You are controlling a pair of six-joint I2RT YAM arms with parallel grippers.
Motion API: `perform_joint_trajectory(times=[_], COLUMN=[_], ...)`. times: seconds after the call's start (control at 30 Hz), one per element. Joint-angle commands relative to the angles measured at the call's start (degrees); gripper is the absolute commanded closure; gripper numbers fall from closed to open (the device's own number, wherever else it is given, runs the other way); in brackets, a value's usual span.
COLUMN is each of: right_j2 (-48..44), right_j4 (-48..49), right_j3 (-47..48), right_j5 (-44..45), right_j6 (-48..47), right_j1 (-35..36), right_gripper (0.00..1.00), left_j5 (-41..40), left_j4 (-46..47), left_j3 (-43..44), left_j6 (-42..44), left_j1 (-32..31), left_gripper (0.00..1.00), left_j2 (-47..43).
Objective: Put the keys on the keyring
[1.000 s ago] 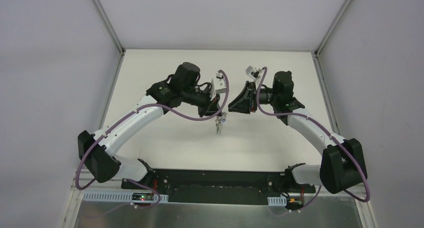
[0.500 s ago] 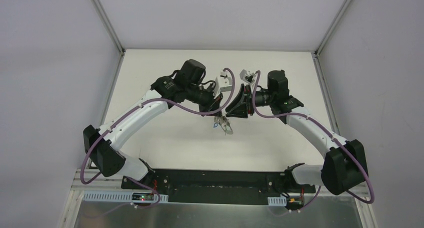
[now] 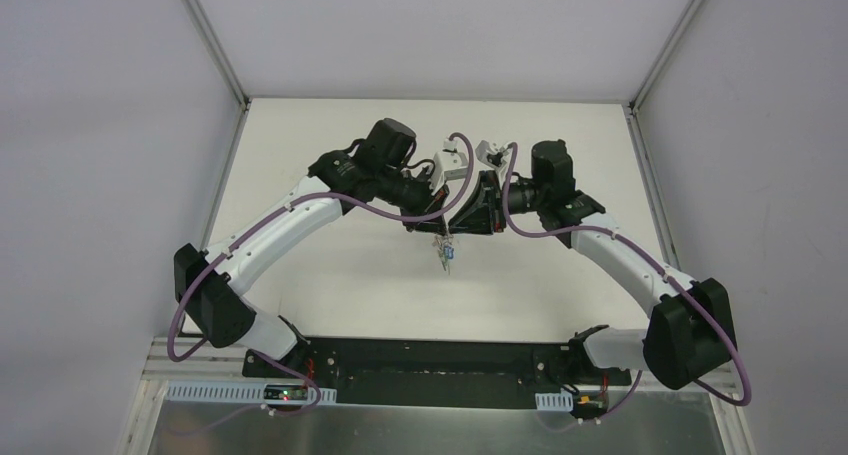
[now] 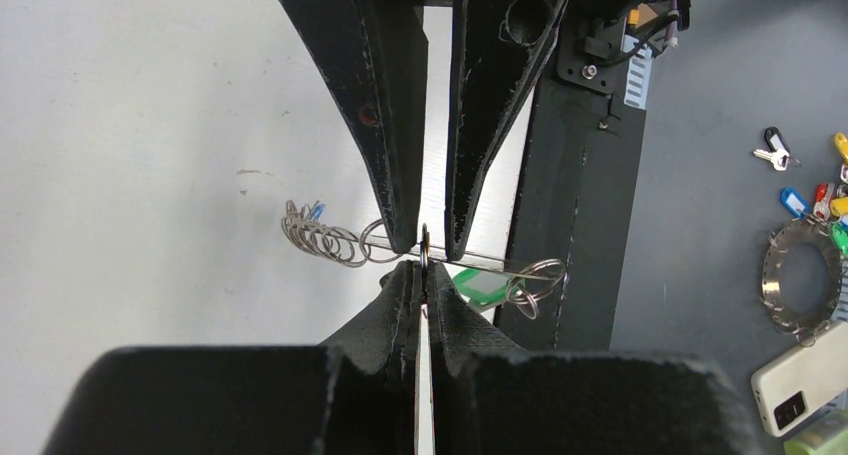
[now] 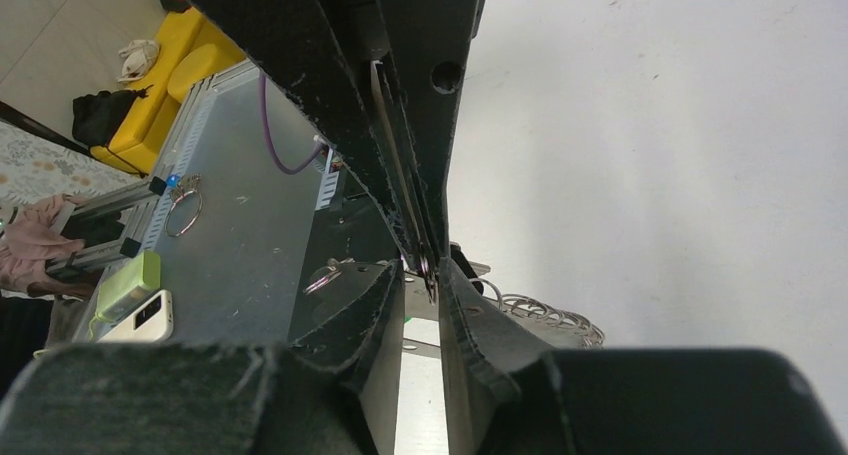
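From above, the keyring (image 3: 443, 256), a tiny silvery bunch of metal rings dangling below the meeting grippers, is too small to sort into parts. In the left wrist view the green plastic key head (image 4: 482, 287) is half hidden behind the black left gripper (image 4: 424, 268); the blue key head (image 4: 316, 212) is a mere speck behind the rings. The black right gripper (image 4: 427, 250) does not yet clamp the ring.

Left hand (image 4: 422, 271), right hand (image 4: 426, 241): two; keyring (image 4: 325, 243) one, bearing at least three keys (image 4: 478, 287).

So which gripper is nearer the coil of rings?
Right. The right gripper has one jaw against the coil of rings; the left gripper pinches a ring just past it.
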Motion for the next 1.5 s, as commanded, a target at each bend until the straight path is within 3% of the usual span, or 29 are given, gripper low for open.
perform_joint_trajectory(times=[0.0,0.4,0.67,0.8,0.97,1.23,1.47], right_j2=[-0.85,-0.59,-1.53,-1.88,-1.03,-0.61,-0.50], right_j4=[0.93,1.59,7.40,18.90,27.75,29.94,29.94], right_j3=[1.49,0.90,0.37,-1.74,-3.31,-4.03,-4.50], right_j5=[-0.93,-0.95,-1.80,-2.33,-0.89,-0.31,-0.24], right_j6=[-1.25,-1.13,5.39,16.44,25.00,27.14,27.14], right_j1=[0.58,0.96,-1.62,-3.33,-4.31,-4.61,-4.78], right_gripper=[0.80,1.00,1.00,1.00,1.00,1.00,1.00], left_j5=[2.25,2.55,4.06,5.06,5.36,1.63,-2.67], left_j4=[1.11,1.84,2.66,6.30,9.61,13.96,11.36], left_j3=[2.45,2.54,1.69,-1.13,-3.88,-6.29,-6.97], left_j6=[-1.24,-1.84,-1.09,-1.33,-0.27,3.07,13.32], left_j1=[-0.55,-0.59,0.55,2.42,2.73,2.73,2.73], left_gripper=[1.00,1.00,0.99,0.83,0.74,0.70,0.69], left_j2=[-0.18,0.48,-0.30,-2.76,-4.69,-6.42,-9.98])
